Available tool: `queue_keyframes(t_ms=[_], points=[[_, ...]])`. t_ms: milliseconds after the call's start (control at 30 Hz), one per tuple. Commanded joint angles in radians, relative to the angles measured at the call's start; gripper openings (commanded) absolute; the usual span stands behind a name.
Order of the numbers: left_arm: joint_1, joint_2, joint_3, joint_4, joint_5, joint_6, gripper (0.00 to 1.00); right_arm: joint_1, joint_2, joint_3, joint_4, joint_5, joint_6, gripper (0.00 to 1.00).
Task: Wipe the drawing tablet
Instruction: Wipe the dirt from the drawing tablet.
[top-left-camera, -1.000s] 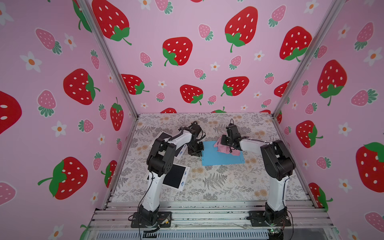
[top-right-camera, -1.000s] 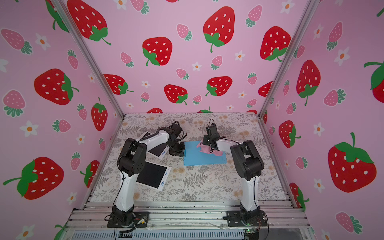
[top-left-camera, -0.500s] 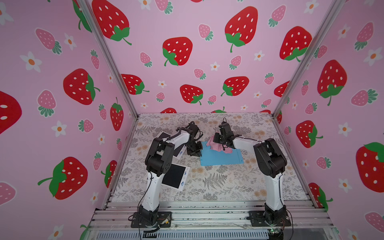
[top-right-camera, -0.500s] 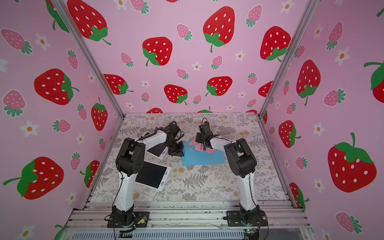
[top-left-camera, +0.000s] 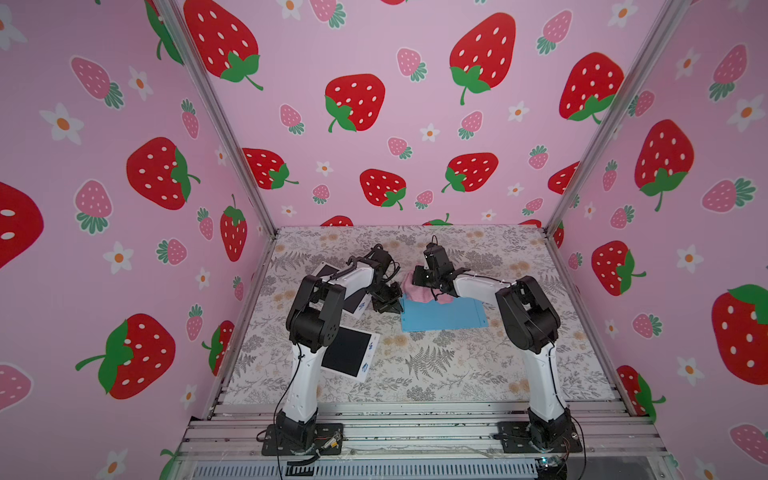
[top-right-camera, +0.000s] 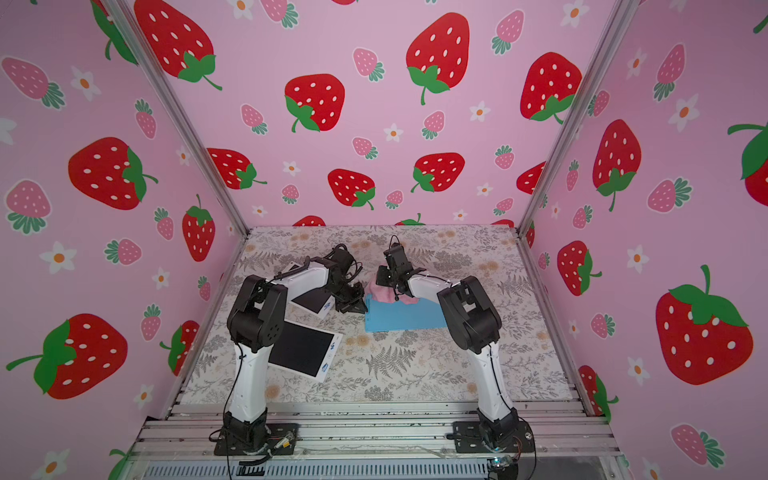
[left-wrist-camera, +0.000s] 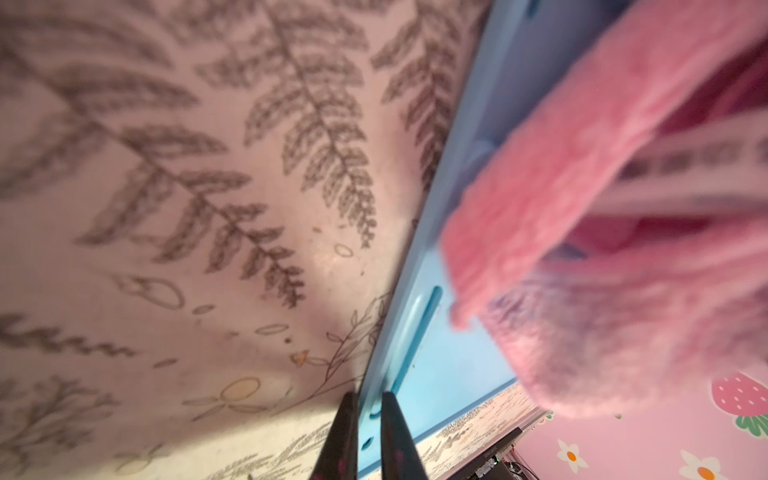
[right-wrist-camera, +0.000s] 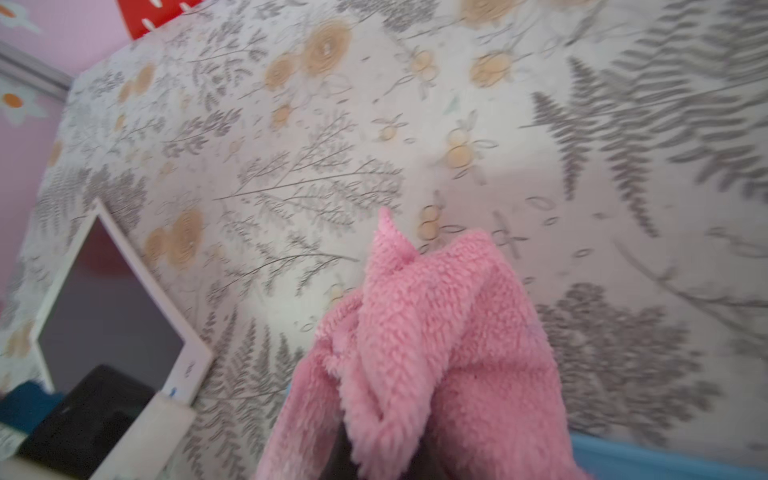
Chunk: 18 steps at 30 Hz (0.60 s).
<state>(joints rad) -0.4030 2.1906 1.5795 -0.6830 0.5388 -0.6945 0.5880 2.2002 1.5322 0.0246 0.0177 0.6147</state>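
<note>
The blue drawing tablet (top-left-camera: 444, 318) lies flat mid-table in both top views. My left gripper (top-left-camera: 392, 305) is at its left edge; in the left wrist view the two dark fingers (left-wrist-camera: 349, 432) are shut on that thin blue edge (left-wrist-camera: 453, 365). A fluffy pink cloth (top-left-camera: 415, 291) rests bunched on the tablet's far left corner, with my right gripper (top-left-camera: 420, 284) shut on it from above. In the right wrist view the pink cloth (right-wrist-camera: 436, 332) covers the fingers, and only a strip of the blue tablet (right-wrist-camera: 665, 461) shows.
A white-framed tablet with a dark screen (top-left-camera: 347, 351) lies near the left arm's base. Another white-framed tablet (top-right-camera: 311, 299) sits partly under the left forearm, seen too in the right wrist view (right-wrist-camera: 112, 316). Pink strawberry walls enclose the floral table (top-left-camera: 436, 374).
My right gripper has dragged the pink cloth leftward across the blue tablet to its far left corner. The left gripper has stayed clamped on the tablet's edge.
</note>
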Motion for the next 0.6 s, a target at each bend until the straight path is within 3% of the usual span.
queue_keyframes(t_ms=[0,233,400,567], points=[[-0.007,0.098,-0.059,-0.027,-0.097,-0.014,0.13,0.057,0.073,0.116,-0.05,-0.036,-0.005,0.0],[-0.002,0.093,-0.078,-0.017,-0.095,-0.028,0.13,0.008,0.111,0.135,-0.096,-0.03,0.115,0.0],[-0.002,0.089,-0.09,-0.004,-0.098,-0.041,0.13,-0.07,0.037,0.032,-0.099,-0.025,0.06,0.0],[-0.002,0.084,-0.087,0.001,-0.099,-0.046,0.13,-0.021,0.046,0.078,-0.113,-0.058,-0.002,0.0]])
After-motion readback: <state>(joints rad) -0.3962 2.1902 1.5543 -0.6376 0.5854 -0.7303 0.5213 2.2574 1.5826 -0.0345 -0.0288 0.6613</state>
